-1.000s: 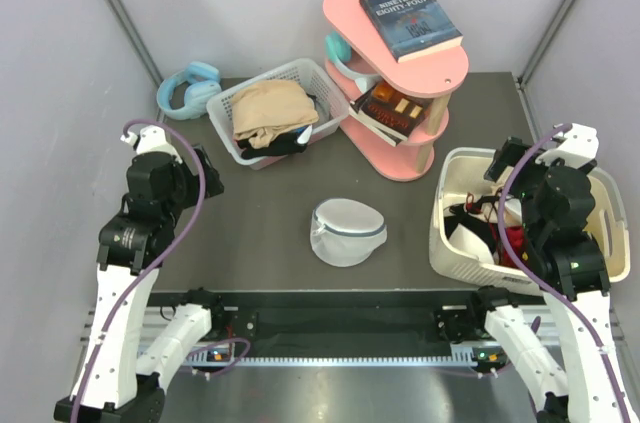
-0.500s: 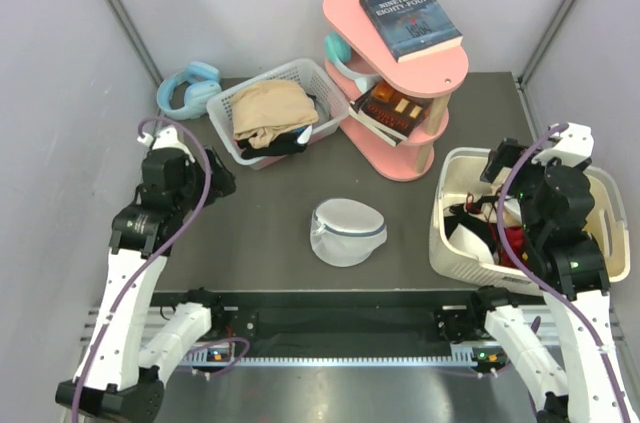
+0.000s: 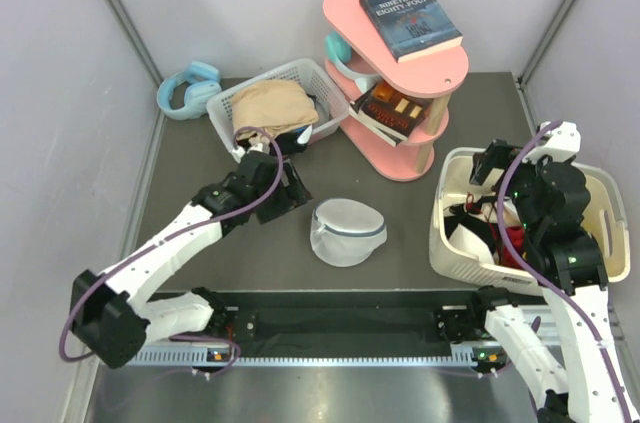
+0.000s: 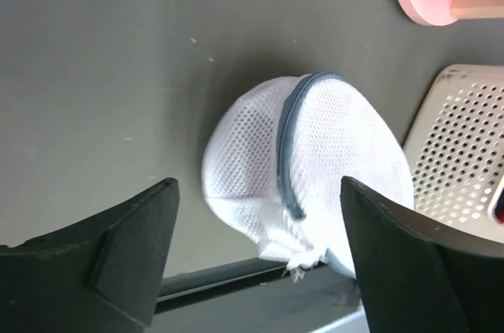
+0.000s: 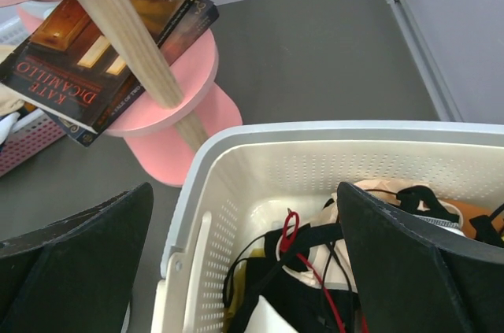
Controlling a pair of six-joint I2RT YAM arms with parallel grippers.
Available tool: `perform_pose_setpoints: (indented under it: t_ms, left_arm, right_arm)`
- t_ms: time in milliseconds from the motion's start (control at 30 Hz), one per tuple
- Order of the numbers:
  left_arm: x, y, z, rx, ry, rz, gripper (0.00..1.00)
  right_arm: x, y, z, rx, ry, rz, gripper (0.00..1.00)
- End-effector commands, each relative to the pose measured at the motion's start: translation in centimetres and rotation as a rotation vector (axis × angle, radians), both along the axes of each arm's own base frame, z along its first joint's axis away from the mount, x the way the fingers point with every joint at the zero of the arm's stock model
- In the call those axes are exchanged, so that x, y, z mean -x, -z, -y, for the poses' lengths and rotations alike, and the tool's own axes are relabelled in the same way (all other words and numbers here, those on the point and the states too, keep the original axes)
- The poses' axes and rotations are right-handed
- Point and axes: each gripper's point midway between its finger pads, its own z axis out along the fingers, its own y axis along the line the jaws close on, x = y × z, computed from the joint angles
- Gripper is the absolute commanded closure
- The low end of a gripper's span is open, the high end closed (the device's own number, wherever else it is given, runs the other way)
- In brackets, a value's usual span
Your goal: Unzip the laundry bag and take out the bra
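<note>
Dark table (image 3: 400, 213): laundry bag (image 3: 347, 231) closed; tub (image 3: 440, 228) holds garments (image 3: 478, 233); basket (image 3: 225, 131), beige cloth (image 3: 270, 108).

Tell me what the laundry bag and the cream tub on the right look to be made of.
Laundry bag: white mesh fabric, matte; tiny holes show all over. Its blue-grey zipper band may be woven tape. Cream tub: probably moulded plastic, smooth with slight sheen; rows of small holes in its walls.

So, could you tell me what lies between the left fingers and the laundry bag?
Nothing but a bare strip of dark table separates the left fingers from the laundry bag, clearest in the top view.
</note>
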Motion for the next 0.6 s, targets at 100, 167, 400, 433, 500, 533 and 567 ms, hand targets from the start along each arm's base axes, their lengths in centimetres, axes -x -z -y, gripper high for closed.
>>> perform_pose_setpoints:
  t_ms: [100,167,400,433,500,533,567]
  left_arm:
    - [-1.5,1.3,4.8,0.190,0.002,-0.066,0.17]
    - [-1.8,1.7,5.7,0.191,0.019,-0.079,0.17]
    - [-1.9,3.6,9.4,0.217,0.091,-0.135,0.45]
    - [-1.7,3.6,9.8,0.228,0.101,-0.137,0.54]
    - [-1.6,3.6,10.0,0.251,0.094,-0.143,0.84]
    - [-1.6,3.7,9.8,0.252,0.084,-0.141,0.93]
    - [-1.6,3.6,9.7,0.252,0.073,-0.141,1.00]
  right_arm:
    - [0.1,0.0,-1.0,-0.044,-0.043,0.008,0.00]
    - [0.2,0.2,-1.0,-0.046,-0.044,0.005,0.00]
    - [0.2,0.6,-1.6,-0.048,-0.077,-0.012,0.00]
    - [0.2,0.6,-1.7,-0.051,-0.083,-0.011,0.00]
    - [0.2,0.6,-2.2,-0.063,-0.105,-0.014,0.00]
    - [0.1,0.7,-2.4,-0.067,-0.115,-0.014,0.01]
    - [0.0,0.9,-2.8,-0.078,-0.136,-0.023,0.01]
